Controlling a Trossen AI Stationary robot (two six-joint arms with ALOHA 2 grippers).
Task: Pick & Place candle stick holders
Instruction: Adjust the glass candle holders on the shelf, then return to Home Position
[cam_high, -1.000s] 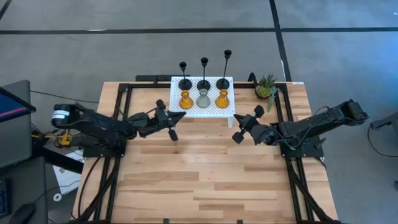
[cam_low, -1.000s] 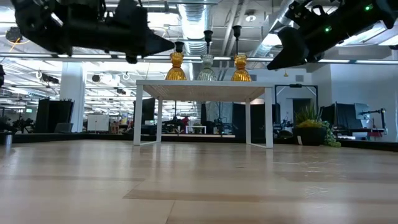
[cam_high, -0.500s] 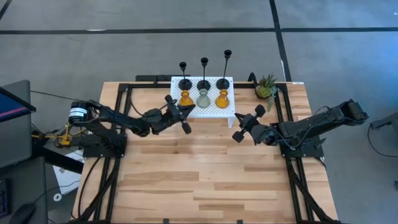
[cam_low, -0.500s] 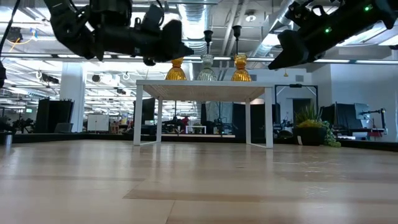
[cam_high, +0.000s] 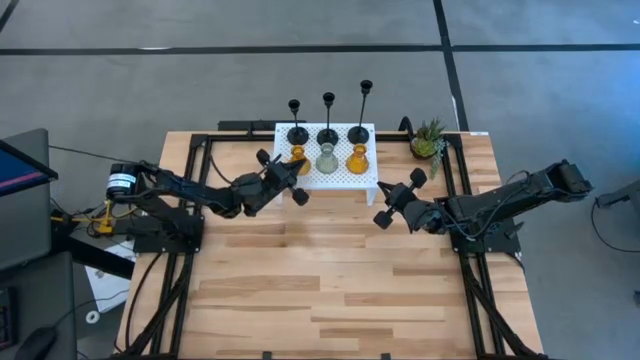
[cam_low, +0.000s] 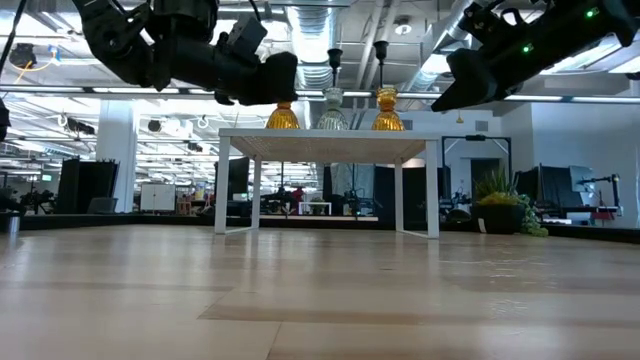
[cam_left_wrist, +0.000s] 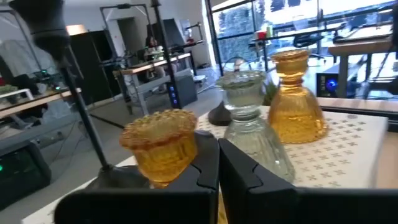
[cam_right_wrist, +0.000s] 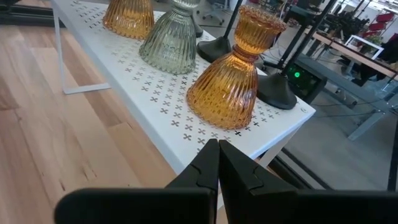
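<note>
Candle holders (cam_high: 327, 159) number six on the white stand (cam_high: 368, 171): three black, two amber, one grey-green. Left gripper (cam_high: 281, 177), fingers shut, partly hides the left amber holder (cam_left_wrist: 160, 145). Right gripper (cam_high: 398, 201) hangs closed nearby.

Six candle stick holders are standing upright in two rows. Three thin black ones (cam_high: 328, 128), with round bases and stems rising in height, are sitting behind three squat ribbed glass ones: amber (cam_high: 297, 157), grey-green (cam_high: 327, 158), amber (cam_high: 357, 157).
</note>
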